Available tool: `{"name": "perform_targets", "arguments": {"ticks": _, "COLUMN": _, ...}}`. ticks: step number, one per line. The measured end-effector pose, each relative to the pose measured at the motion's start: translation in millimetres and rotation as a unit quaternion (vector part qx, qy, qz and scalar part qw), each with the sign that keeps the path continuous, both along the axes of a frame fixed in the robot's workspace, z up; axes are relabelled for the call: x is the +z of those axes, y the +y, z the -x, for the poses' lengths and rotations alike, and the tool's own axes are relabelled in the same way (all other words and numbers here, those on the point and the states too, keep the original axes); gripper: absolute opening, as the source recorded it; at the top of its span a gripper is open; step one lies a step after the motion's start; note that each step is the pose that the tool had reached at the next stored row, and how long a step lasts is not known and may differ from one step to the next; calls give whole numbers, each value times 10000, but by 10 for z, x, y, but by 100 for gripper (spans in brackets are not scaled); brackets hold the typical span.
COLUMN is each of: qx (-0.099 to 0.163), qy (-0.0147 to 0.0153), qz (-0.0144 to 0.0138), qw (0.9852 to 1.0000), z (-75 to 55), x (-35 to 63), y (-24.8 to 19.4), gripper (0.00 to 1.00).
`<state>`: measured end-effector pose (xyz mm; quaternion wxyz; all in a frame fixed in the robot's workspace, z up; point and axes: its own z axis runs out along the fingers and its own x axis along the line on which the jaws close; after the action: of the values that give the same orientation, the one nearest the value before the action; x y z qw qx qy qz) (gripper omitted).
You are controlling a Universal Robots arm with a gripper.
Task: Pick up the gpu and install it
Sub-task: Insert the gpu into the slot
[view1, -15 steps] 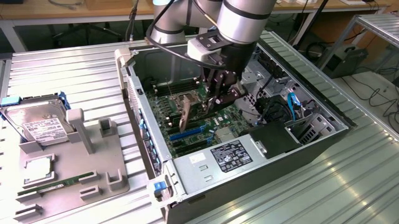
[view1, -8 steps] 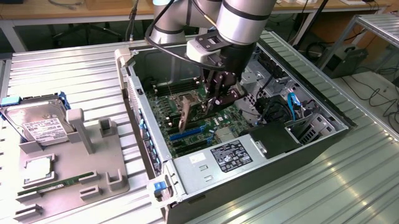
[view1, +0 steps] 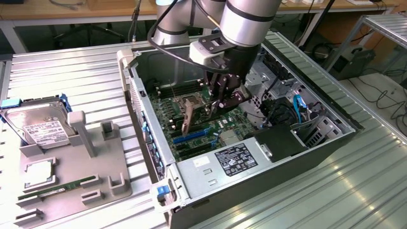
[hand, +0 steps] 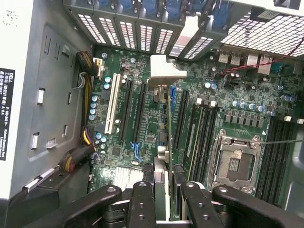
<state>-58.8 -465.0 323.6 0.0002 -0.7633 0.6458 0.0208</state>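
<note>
Black jointed tool (hand: 161,190) pinching thin flat gpu (hand: 160,142) edge-on, above green ridged motherboard (hand: 142,118).

We see a bench (view1: 76,71) of ribbed, shiny metal. Behind it runs a wooden desk (view1: 64,9), with cables on the pale floor (view1: 381,100) at the exterior view's right.

Power supply label (view1: 236,157): I see white print on black — too small for me to read.
Case wall sticker (hand: 4,113): I can make out "DELL" at its head; the lines beneath stay illegible.
Hard drive label (view1: 43,130): white with a barcode — I can read no words.
</note>
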Motion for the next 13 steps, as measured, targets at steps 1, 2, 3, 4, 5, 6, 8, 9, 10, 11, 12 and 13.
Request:
{"name": "perform_targets", "arguments": {"ticks": 1, "qx": 0, "qy": 0, "qz": 0, "qw": 10000, "z": 3, "x": -1, "y": -1, "gripper": 27}}
{"name": "perform_targets", "arguments": {"ticks": 2, "qx": 0, "qy": 0, "qz": -1, "qw": 10000, "z": 7, "x": -1, "y": -1, "gripper": 27}}
{"name": "perform_targets", "arguments": {"ticks": 3, "qx": 0, "qy": 0, "qz": -1, "qw": 10000, "z": 10, "x": -1, "y": -1, "gripper": 27}}
{"name": "perform_targets", "arguments": {"ticks": 4, "qx": 1, "qy": 0, "qz": -1, "qw": 10000, "z": 11, "x": -1, "y": -1, "gripper": 27}}
{"name": "perform_targets", "arguments": {"ticks": 5, "qx": 1, "qy": 0, "qz": -1, "qw": 10000, "z": 11, "x": -1, "y": -1, "gripper": 27}}
{"name": "perform_targets", "arguments": {"ticks": 6, "qx": 1, "qy": 0, "qz": -2, "qw": 10000, "z": 11, "x": -1, "y": -1, "gripper": 27}}
{"name": "perform_targets", "arguments": {"ticks": 8, "qx": 1, "qy": 0, "qz": -2, "qw": 10000, "z": 11, "x": -1, "y": -2, "gripper": 27}}
{"name": "perform_targets", "arguments": {"ticks": 9, "qx": 0, "qy": 0, "qz": -2, "qw": 10000, "z": 11, "x": -1, "y": -1, "gripper": 27}}
{"name": "perform_targets", "arguments": {"ticks": 10, "qx": -6, "qy": 0, "qz": -2, "qw": 10000, "z": 11, "x": -1, "y": -1, "gripper": 27}}
{"name": "perform_targets", "arguments": {"ticks": 11, "qx": -32, "qy": 0, "qz": -2, "qw": 10000, "z": 12, "x": -2, "y": -2, "gripper": 27}}
{"name": "perform_targets", "arguments": {"ticks": 12, "qx": -93, "qy": 0, "qz": -2, "qw": 10000, "z": 12, "x": -3, "y": -2, "gripper": 27}}
{"name": "perform_targets", "arguments": {"ticks": 13, "qx": -163, "qy": 0, "qz": -1, "qw": 9999, "z": 11, "x": -5, "y": -2, "gripper": 27}}
